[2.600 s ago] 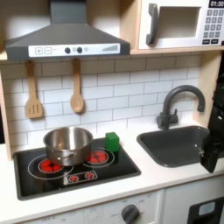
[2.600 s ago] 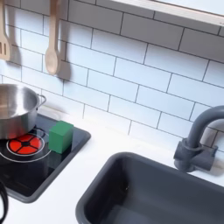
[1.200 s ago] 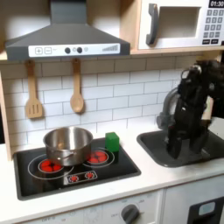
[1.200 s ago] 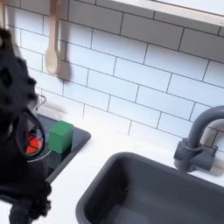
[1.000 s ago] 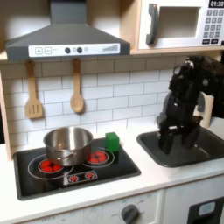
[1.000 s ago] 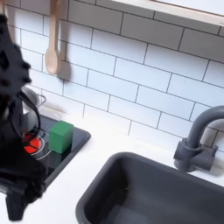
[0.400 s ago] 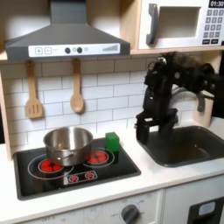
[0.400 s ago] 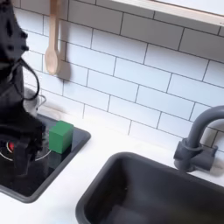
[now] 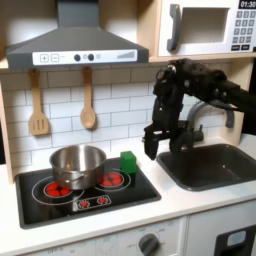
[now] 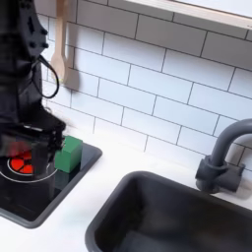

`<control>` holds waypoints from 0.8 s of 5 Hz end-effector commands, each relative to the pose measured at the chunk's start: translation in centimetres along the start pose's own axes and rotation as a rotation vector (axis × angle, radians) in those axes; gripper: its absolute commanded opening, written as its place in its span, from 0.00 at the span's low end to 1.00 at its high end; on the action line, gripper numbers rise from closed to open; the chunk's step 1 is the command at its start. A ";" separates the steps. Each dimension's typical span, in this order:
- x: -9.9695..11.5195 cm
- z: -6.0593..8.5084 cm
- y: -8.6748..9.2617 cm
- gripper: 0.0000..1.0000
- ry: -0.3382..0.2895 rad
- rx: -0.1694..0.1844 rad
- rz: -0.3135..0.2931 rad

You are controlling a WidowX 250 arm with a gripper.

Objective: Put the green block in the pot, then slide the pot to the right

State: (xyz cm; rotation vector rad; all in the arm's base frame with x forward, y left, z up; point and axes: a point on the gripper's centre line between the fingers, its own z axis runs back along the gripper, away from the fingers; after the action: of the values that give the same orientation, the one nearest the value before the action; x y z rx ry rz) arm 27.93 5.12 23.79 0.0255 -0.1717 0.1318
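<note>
Here, green block (image 9: 128,160) at the stove's (image 9: 140,190) back right corner, spread-fingered hand (image 9: 156,142) just beside

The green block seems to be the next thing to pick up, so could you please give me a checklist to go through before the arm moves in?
1. Green block free to grasp: ok; it sits on the stove's back right corner with nothing on it.
2. Pincer empty: ok; nothing hangs from it in the first exterior view.
3. Pincer open enough: ok; the fingers are spread wide.
4. Pincer lined up over the block: not ok; it hangs above and to the first exterior view's right of it.
5. Pot ready to receive: ok; upright on the stove, mouth open.
6. Pot empty: cannot tell.
</note>
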 end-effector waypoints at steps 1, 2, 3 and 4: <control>2.4 -0.7 0.9 1.00 -0.012 -0.007 -0.046; 3.1 -1.4 1.6 1.00 -0.003 -0.020 -0.053; 3.4 -1.6 2.0 1.00 0.001 -0.026 -0.043; 3.9 -1.5 1.0 1.00 -0.004 -0.026 -0.038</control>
State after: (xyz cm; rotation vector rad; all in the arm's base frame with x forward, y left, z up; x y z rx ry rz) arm 31.74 7.50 23.00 0.0033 -0.1806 0.1144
